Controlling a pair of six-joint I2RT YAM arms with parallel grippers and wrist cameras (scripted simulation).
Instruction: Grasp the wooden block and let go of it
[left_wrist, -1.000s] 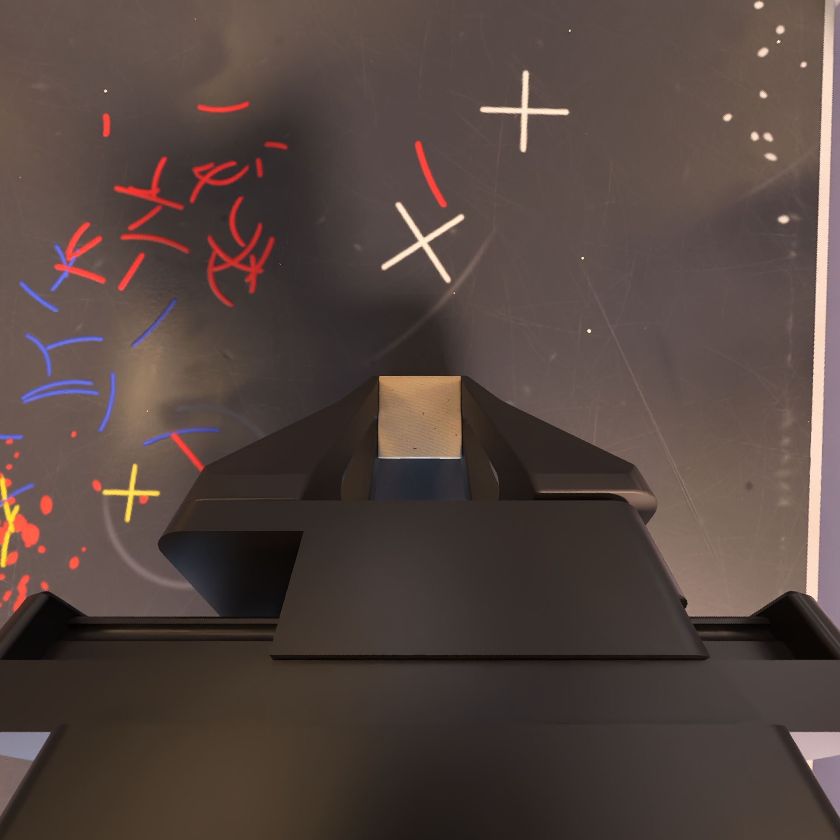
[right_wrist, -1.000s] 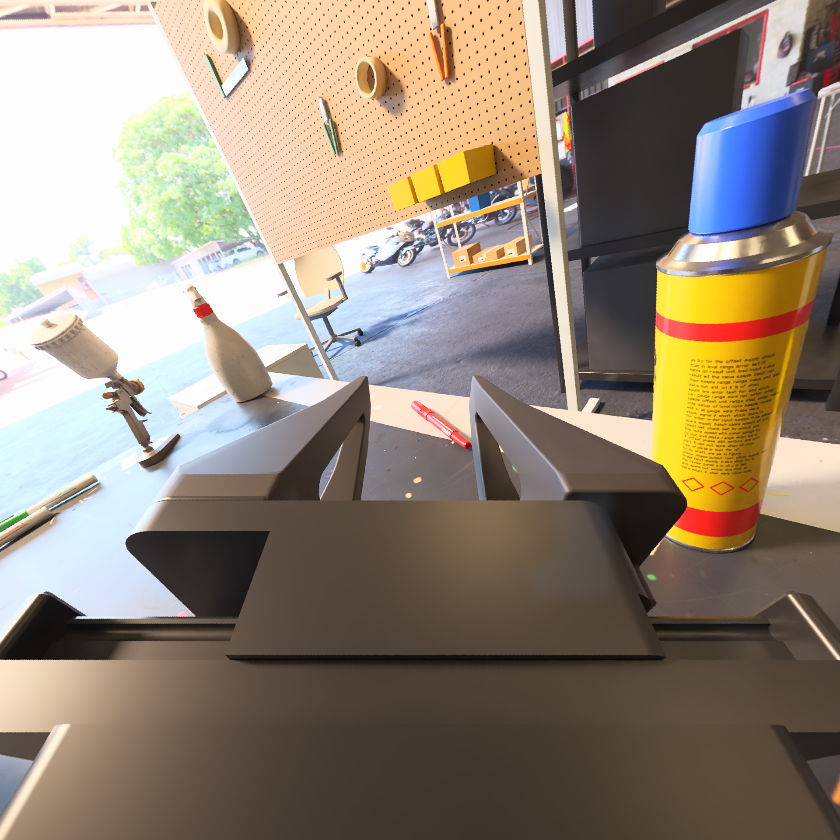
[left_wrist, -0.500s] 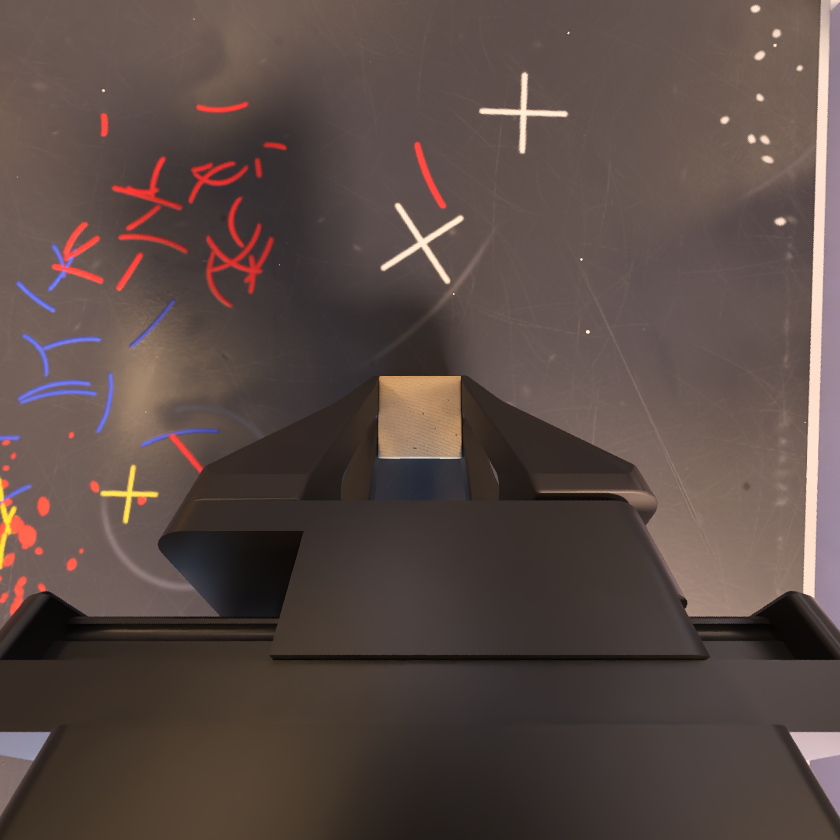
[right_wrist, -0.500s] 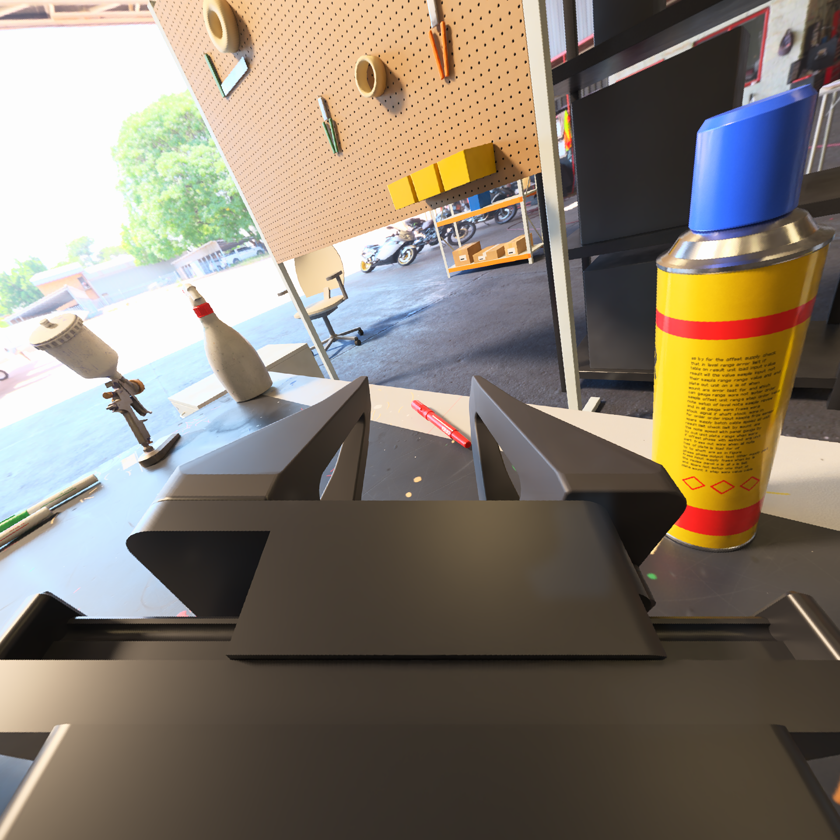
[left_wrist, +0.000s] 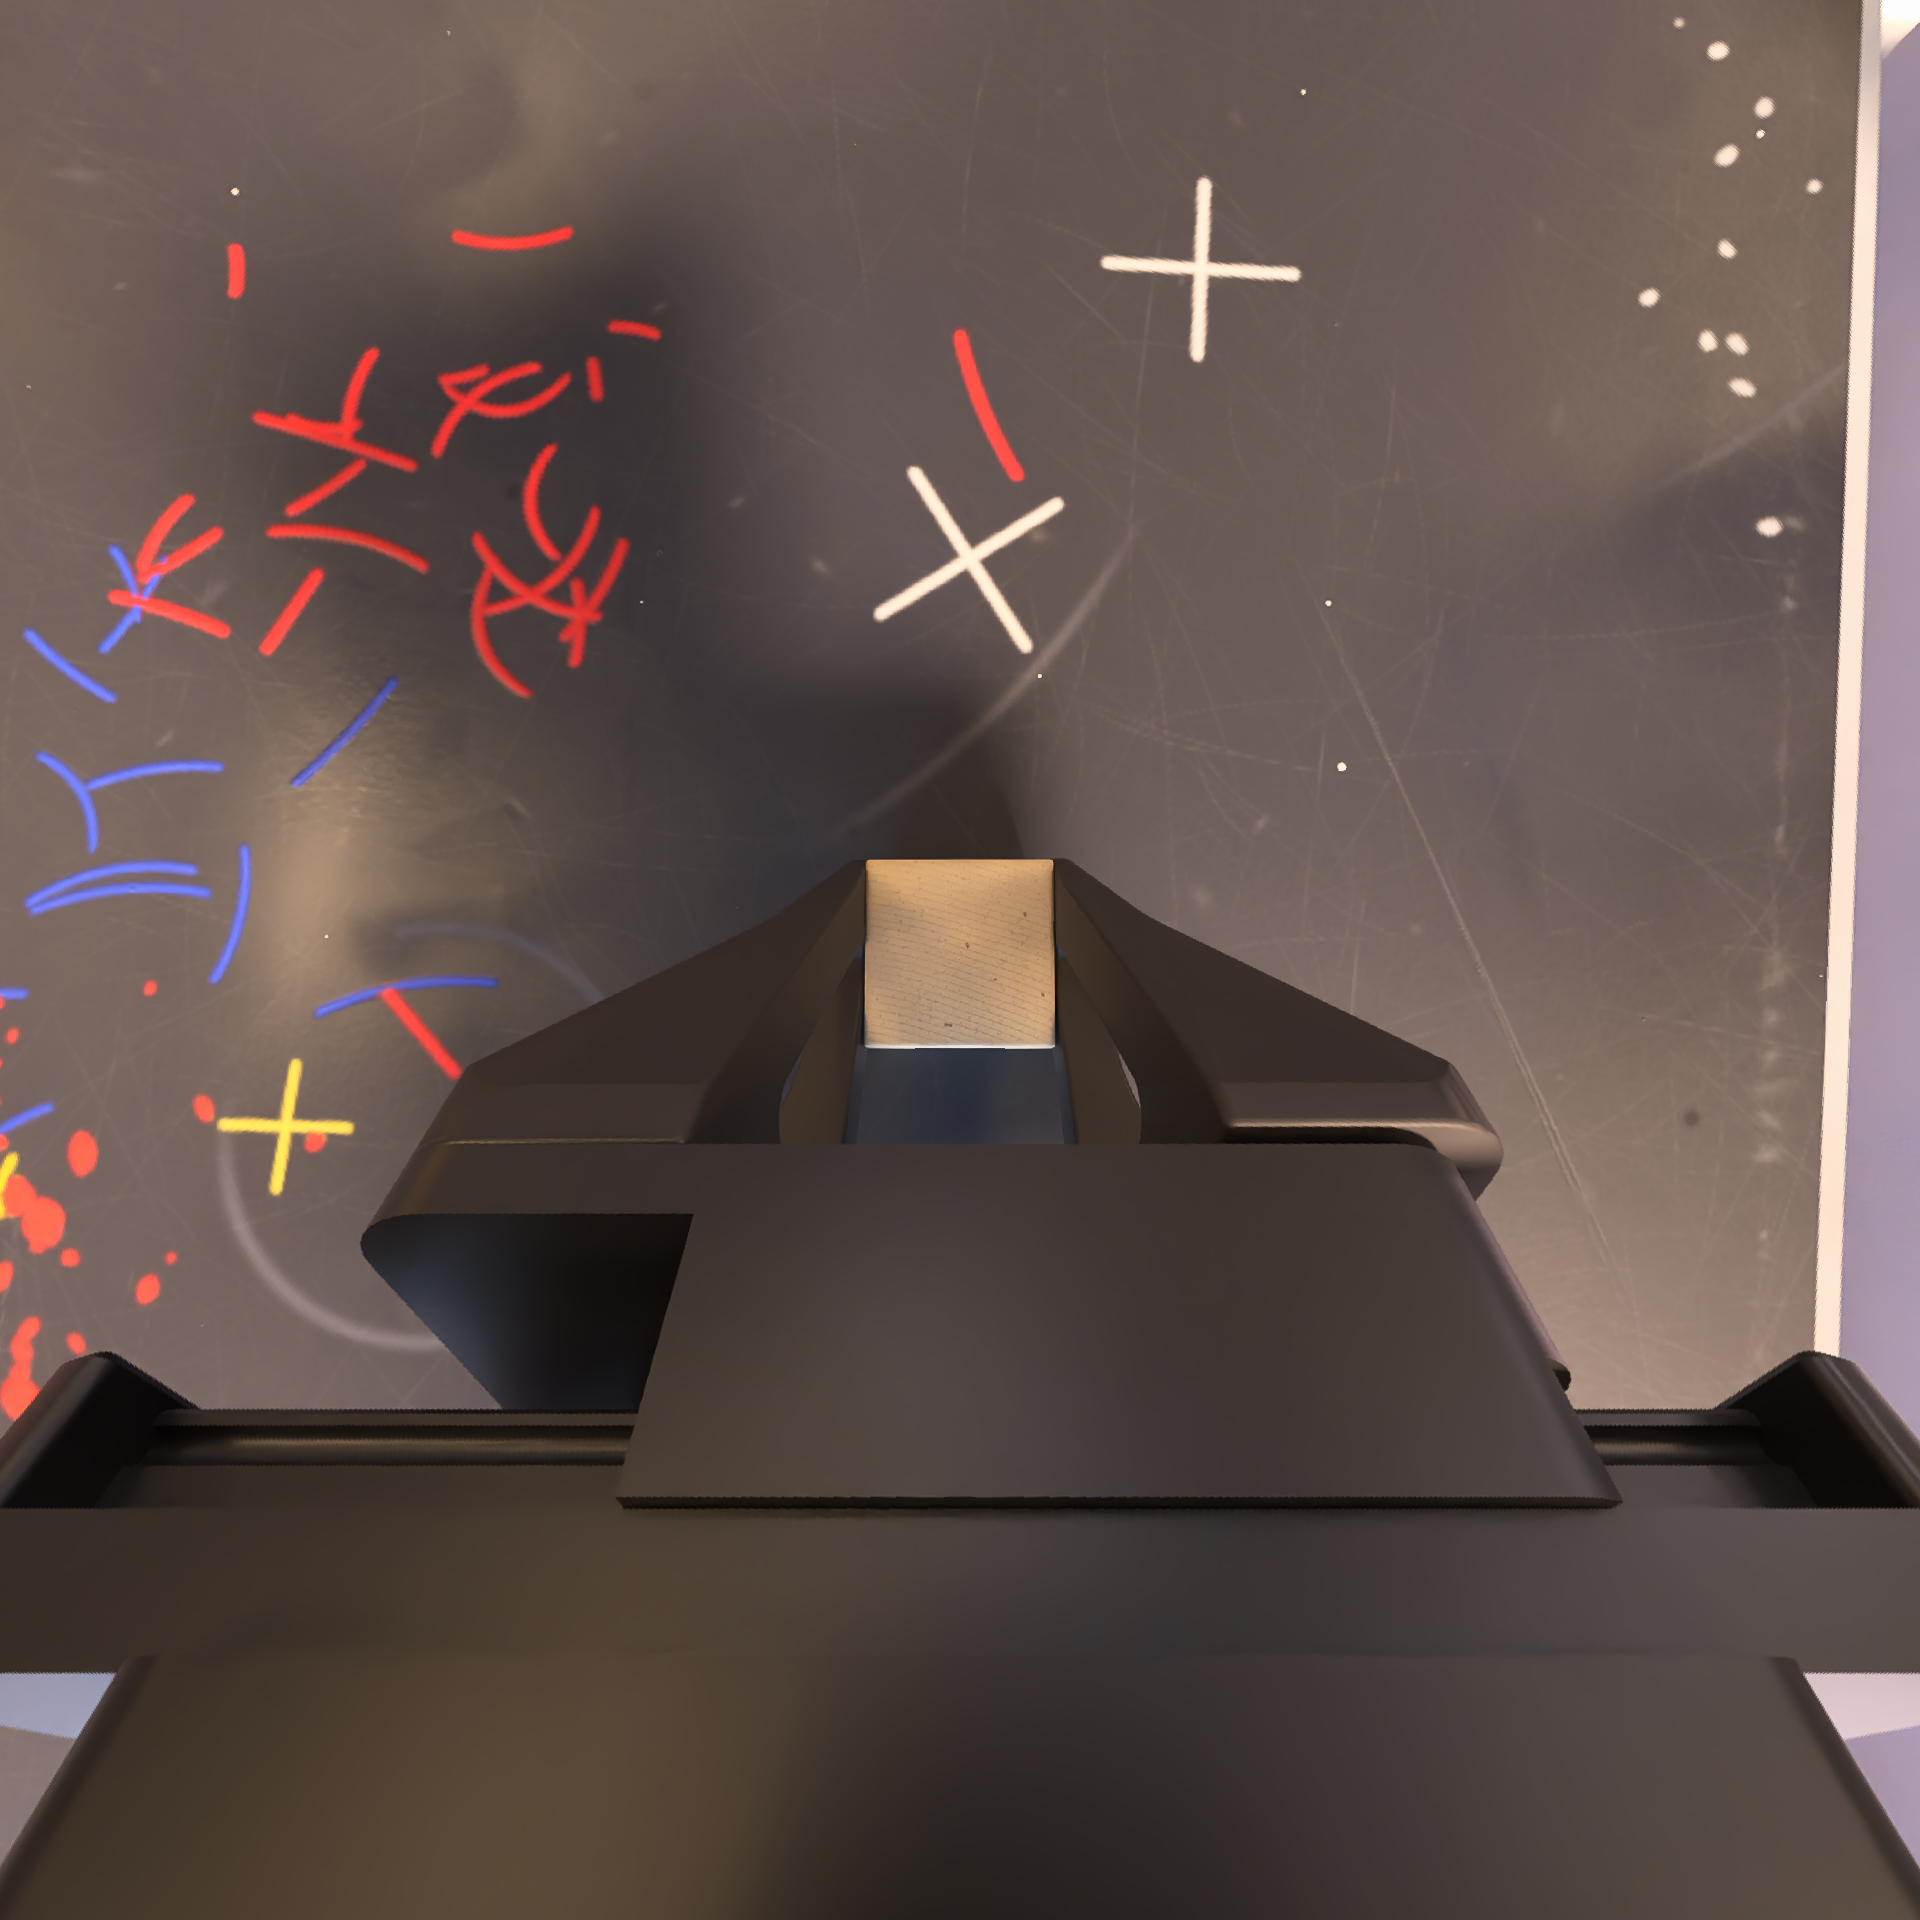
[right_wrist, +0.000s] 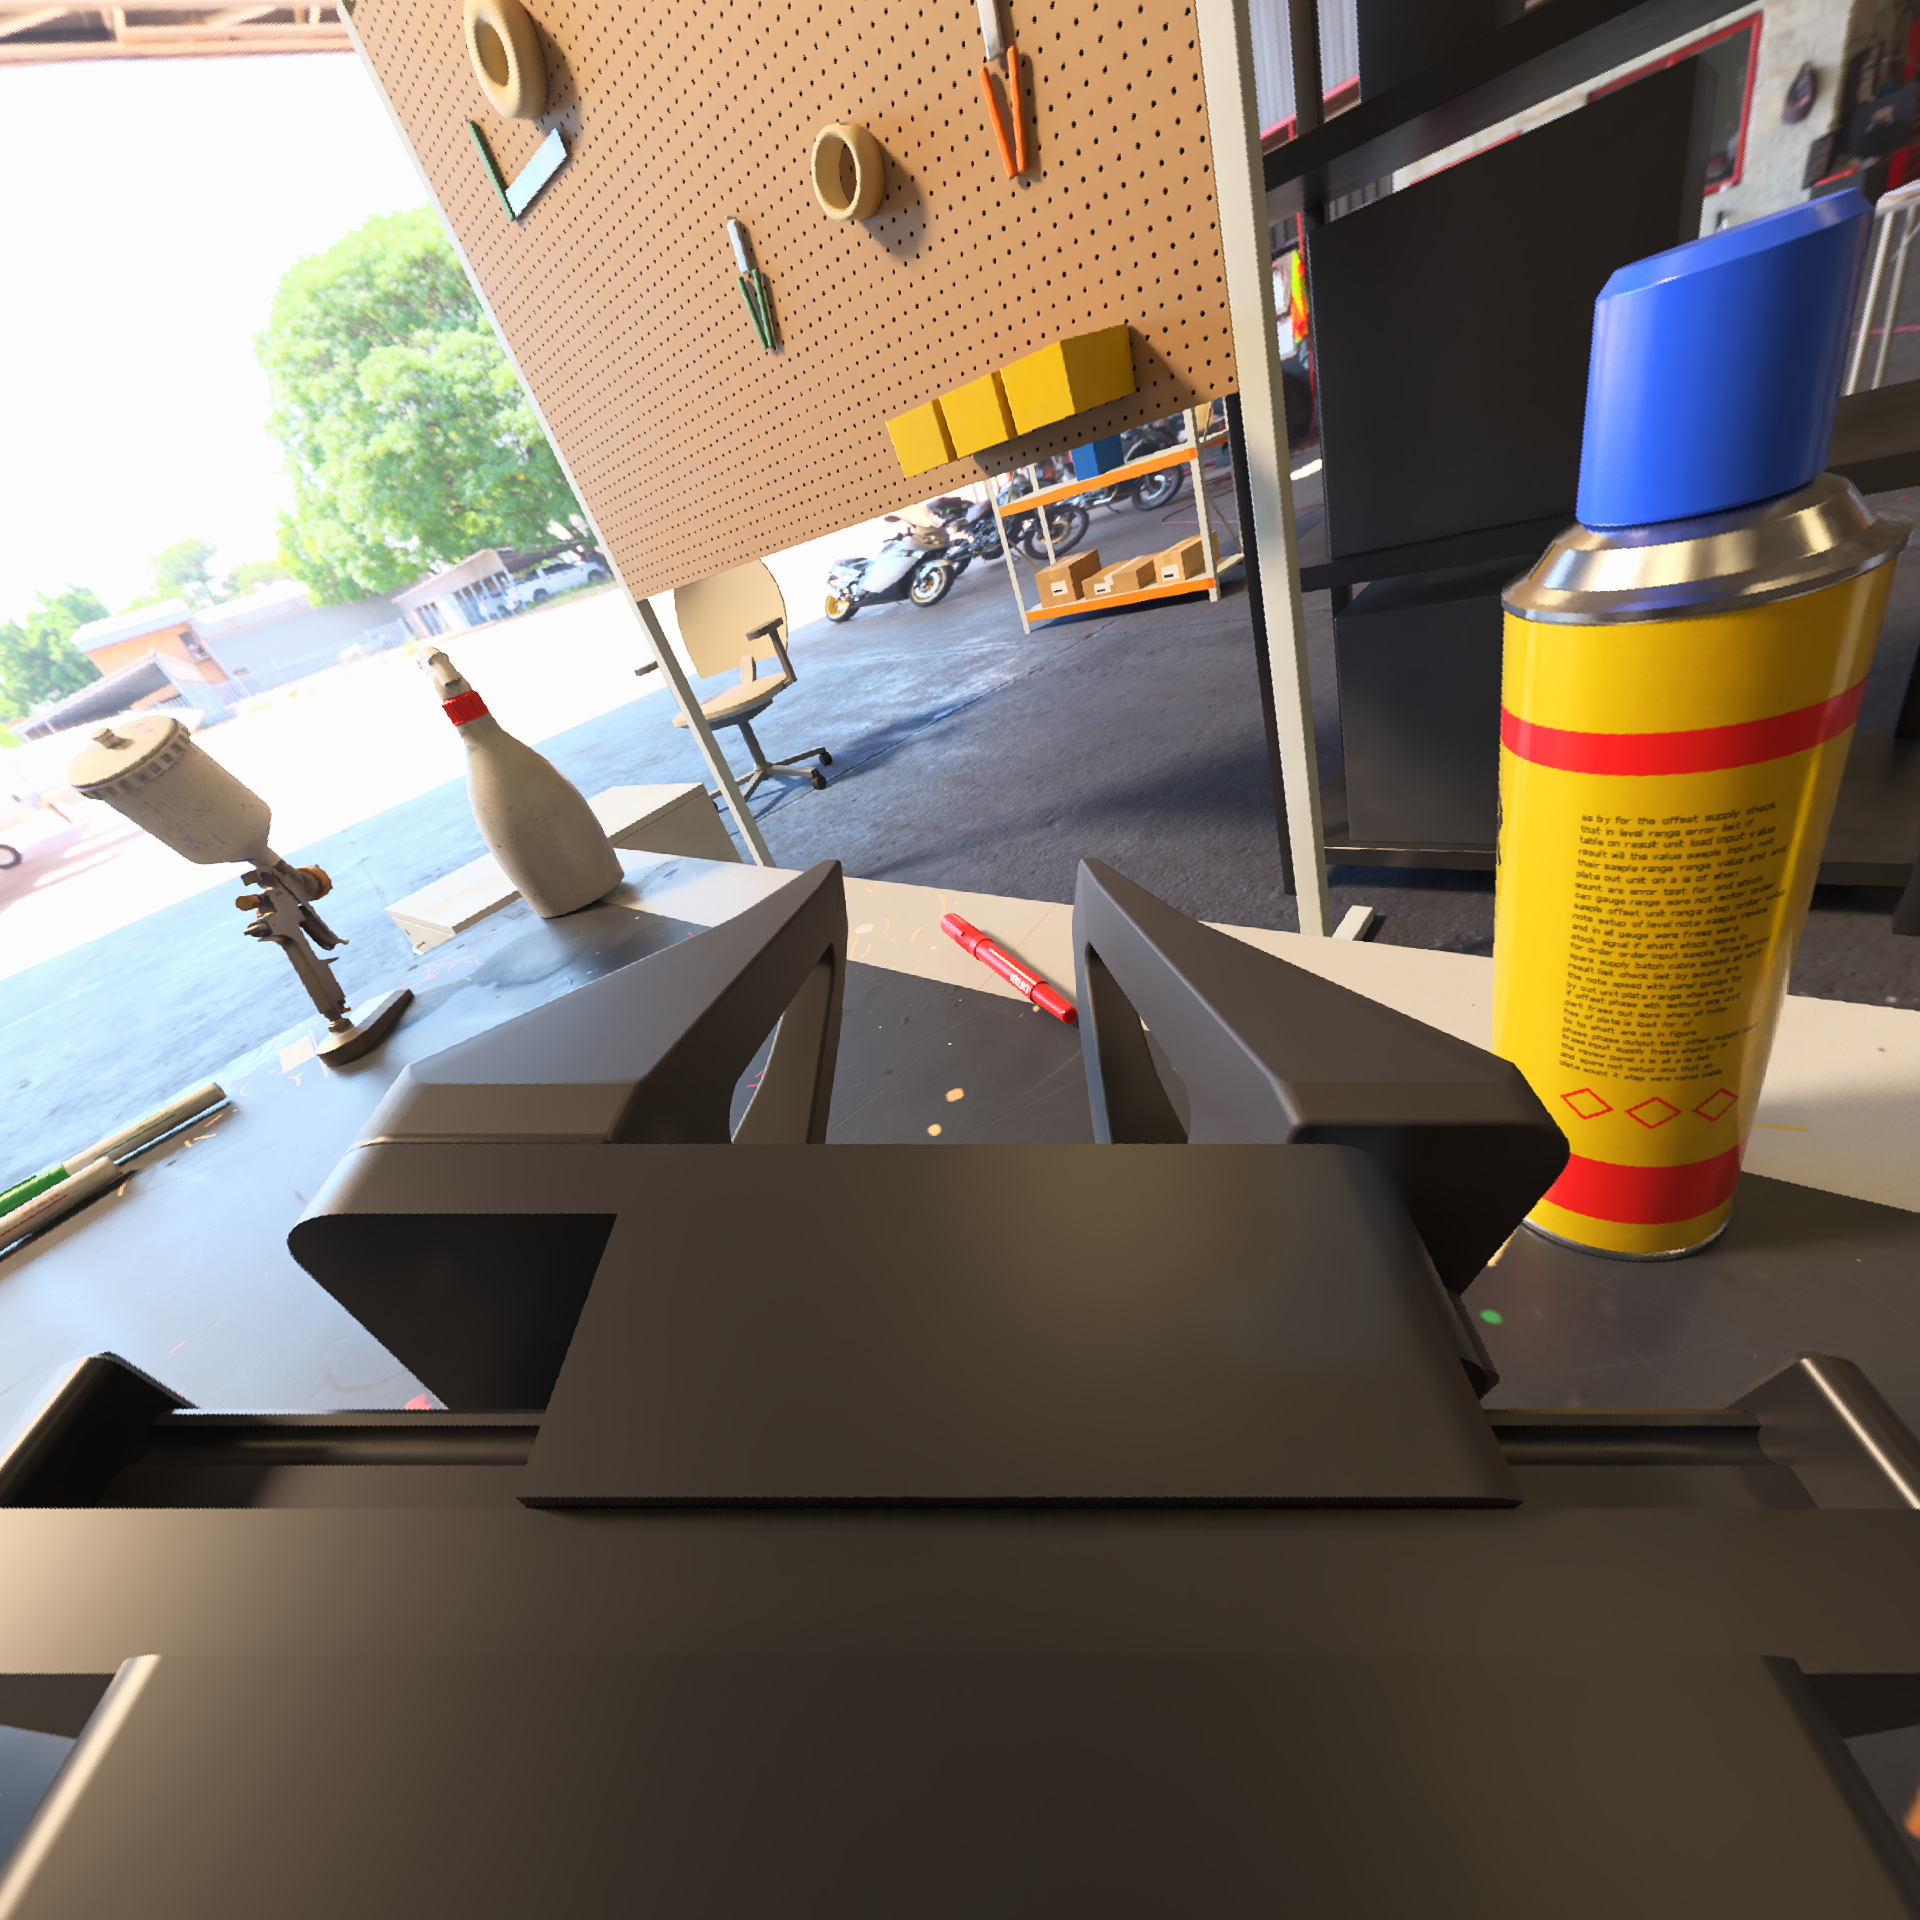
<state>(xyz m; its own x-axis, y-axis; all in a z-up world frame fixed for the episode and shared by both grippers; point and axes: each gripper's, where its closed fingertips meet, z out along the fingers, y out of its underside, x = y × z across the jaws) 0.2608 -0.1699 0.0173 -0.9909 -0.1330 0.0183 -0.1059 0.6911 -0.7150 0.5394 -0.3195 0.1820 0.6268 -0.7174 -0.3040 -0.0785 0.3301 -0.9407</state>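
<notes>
Centrally, the left gripper (left_wrist: 959, 883) is clamped on the wooden block (left_wrist: 959, 951), its two fingers pressed against the block's sides above a dark mat (left_wrist: 1403, 623) marked with red, blue, white and yellow strokes. Meanwhile the right gripper (right_wrist: 958, 883) holds nothing, its fingers parted by a moderate gap over the table (right_wrist: 208, 1247), with a red marker (right_wrist: 1006, 966) seen beyond the gap, a yellow spray can (right_wrist: 1662, 935) just to its right, and a spray gun (right_wrist: 223, 862) and a bottle (right_wrist: 525, 810) off to the left.

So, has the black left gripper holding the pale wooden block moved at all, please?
Yes, slightly: the white paint dots on the dark board slid down-left in its view, so the left gripper drifted toward the view's upper right.
</notes>
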